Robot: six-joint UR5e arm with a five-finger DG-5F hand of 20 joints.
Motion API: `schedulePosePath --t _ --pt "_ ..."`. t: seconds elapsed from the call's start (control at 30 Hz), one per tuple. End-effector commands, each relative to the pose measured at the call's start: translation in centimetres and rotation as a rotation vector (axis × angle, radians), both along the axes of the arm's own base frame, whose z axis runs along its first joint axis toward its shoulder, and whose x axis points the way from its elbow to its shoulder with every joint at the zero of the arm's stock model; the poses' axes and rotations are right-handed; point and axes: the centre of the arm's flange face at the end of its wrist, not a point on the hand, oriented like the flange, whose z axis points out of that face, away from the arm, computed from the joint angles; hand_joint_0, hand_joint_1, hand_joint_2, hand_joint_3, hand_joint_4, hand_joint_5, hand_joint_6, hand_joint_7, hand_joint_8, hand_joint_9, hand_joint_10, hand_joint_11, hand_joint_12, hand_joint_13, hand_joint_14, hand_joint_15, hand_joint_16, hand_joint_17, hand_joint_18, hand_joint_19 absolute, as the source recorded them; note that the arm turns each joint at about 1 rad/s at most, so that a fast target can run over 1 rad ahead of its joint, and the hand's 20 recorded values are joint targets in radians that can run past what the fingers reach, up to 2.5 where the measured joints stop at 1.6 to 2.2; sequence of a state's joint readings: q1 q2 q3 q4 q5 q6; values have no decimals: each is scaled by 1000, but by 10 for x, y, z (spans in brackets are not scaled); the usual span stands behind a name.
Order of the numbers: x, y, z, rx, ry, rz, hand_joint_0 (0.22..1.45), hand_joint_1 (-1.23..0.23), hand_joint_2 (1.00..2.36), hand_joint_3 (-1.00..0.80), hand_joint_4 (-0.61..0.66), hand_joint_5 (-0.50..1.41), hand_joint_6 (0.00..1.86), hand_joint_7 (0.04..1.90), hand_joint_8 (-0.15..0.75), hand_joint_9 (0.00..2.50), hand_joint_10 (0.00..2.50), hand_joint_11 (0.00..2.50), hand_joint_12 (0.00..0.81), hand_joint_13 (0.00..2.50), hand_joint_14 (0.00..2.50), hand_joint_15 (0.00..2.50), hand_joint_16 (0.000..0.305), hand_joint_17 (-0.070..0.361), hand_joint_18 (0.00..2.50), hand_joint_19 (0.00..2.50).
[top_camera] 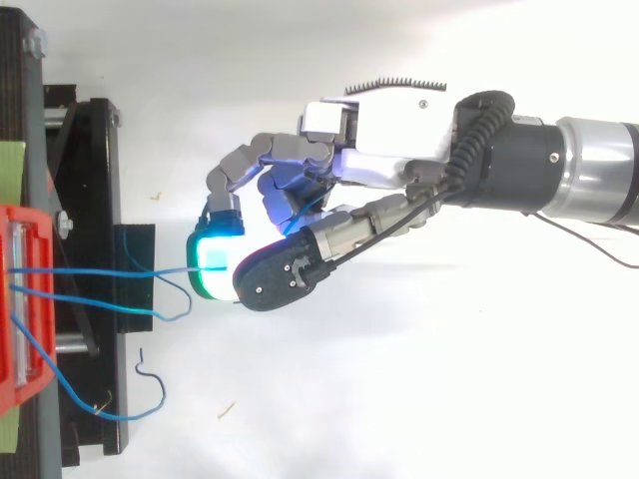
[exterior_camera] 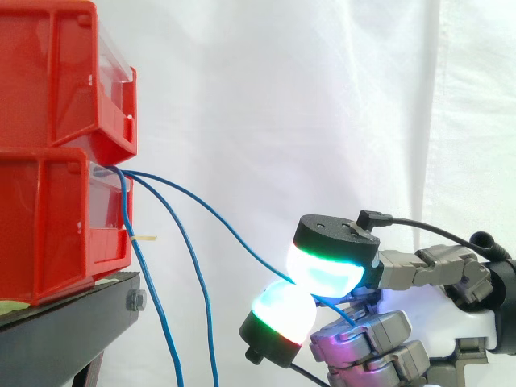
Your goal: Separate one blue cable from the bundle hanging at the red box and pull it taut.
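One blue cable (top_camera: 100, 270) is pinched between the glowing fingers (exterior_camera: 326, 270) of the hand (top_camera: 384, 150), well out from the red box (exterior_camera: 56, 218). The other cables (exterior_camera: 199, 278) hang beside that box. Under a sharp pull, the thin cable could be lost from the pinch.

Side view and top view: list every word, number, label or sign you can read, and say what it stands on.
No text can be read.
The red bins, the black stand, the blue cables and the hand show no legible words, numbers or signs.
The small pale tag beside the lower bin looks blank.
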State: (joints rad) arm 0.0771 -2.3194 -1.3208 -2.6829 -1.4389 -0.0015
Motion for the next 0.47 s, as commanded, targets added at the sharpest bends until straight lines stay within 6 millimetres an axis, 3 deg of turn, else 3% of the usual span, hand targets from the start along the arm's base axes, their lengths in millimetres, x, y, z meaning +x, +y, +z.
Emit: schedulePosePath --t 0.0,0.43 --pt "0 1 0 0 0 1 698 -778 1008 -79 -185 -165 923 1150 368 552 2500 1290 404 727 2500 1415 47 105 1389 1293" --pt "0 0 0 0 0 0 699 -779 1008 -83 -179 -165 924 1139 368 552 2500 1292 410 730 2500 1391 47 105 1387 1300"
